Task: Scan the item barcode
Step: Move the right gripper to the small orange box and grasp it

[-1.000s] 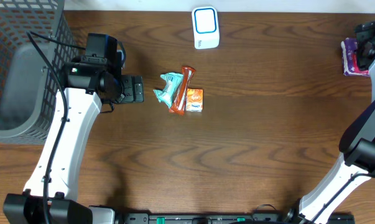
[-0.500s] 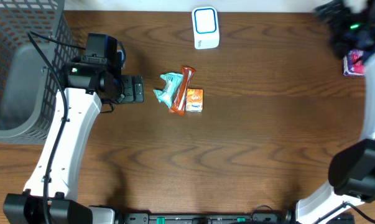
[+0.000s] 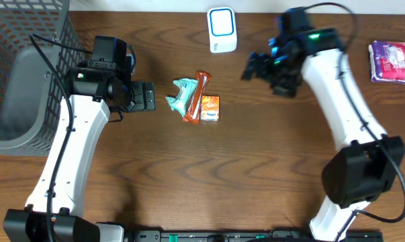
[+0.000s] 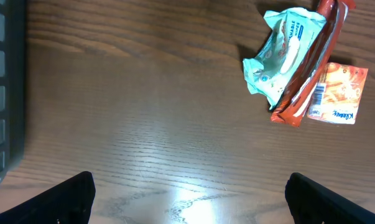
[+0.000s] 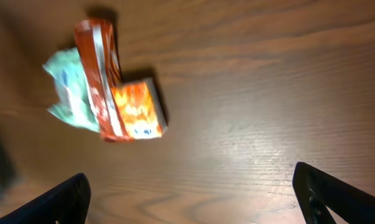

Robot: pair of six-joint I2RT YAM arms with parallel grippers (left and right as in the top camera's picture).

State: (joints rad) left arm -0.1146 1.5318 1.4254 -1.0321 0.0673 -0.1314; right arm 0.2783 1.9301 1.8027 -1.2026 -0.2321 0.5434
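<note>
Items: lay bunched below the scanner [image 3: 222, 29], with teal packet [image 3: 183, 95], bar wrapper [image 3: 197, 96] and orange box [image 3: 211, 107] touching.
Long axis: followed the bar wrapper, aimed roughly at the scanner.
Left gripper [image 3: 143, 97]: stood wide open and empty, just beside the teal packet; judged the nearer arm.
Right gripper [image 3: 252, 66]: gaped empty, near the scanner, apart from the orange box.
Room: bare wood all round the bunch; basket [image 3: 21, 81] well apart from the scanner.

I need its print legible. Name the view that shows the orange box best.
Left wrist: the orange box is sharp and its print is visible, one edge under the red wrapper. Right wrist shows it about as large but motion-blurred; overhead shows it tiny.
</note>
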